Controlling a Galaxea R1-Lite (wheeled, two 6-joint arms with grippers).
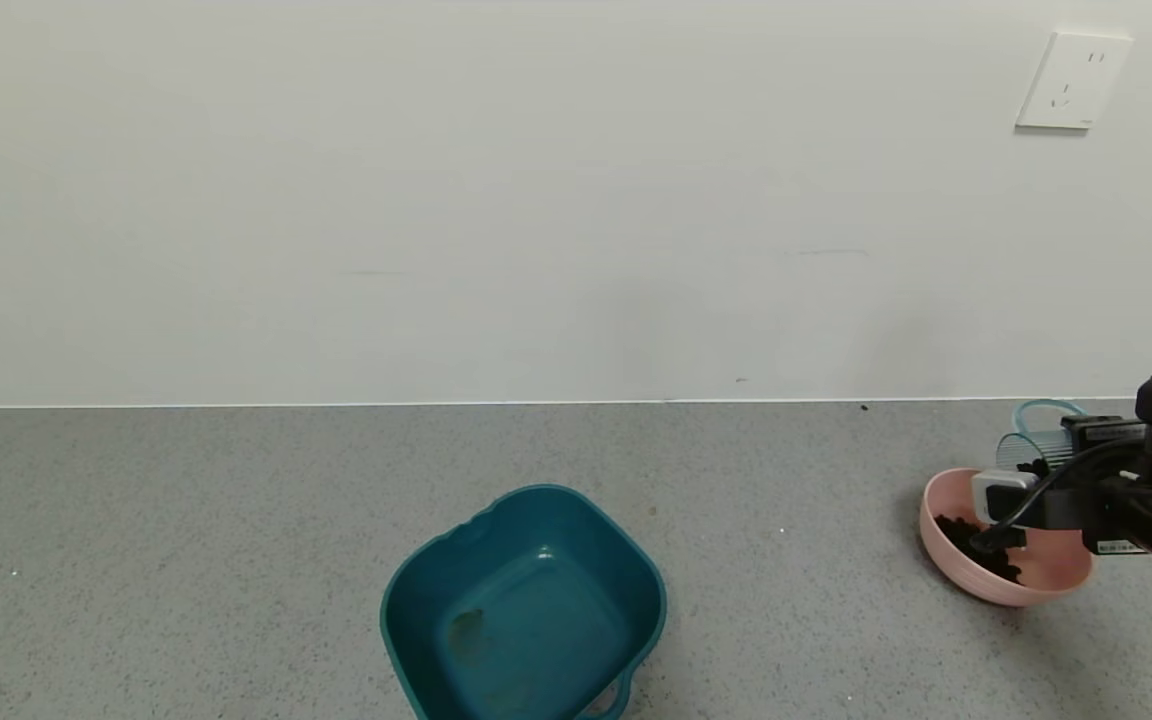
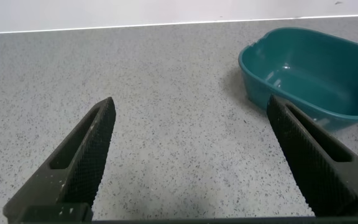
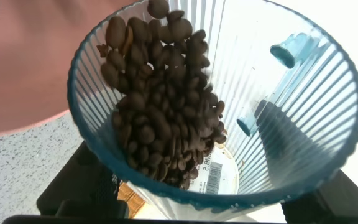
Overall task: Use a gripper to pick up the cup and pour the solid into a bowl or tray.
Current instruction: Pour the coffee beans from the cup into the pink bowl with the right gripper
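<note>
My right gripper is shut on the translucent blue-grey ribbed cup and holds it tipped on its side over the pale pink bowl at the far right of the counter. Dark brown pellets lie in a heap inside the bowl. In the right wrist view the cup fills the frame and pellets slide along its ribbed wall towards the rim, with the pink bowl behind. My left gripper is open and empty above bare counter, away from the cup.
A dark teal squarish tub with a handle sits empty at the front middle of the counter; it also shows in the left wrist view. A white wall with a socket stands behind the grey speckled counter.
</note>
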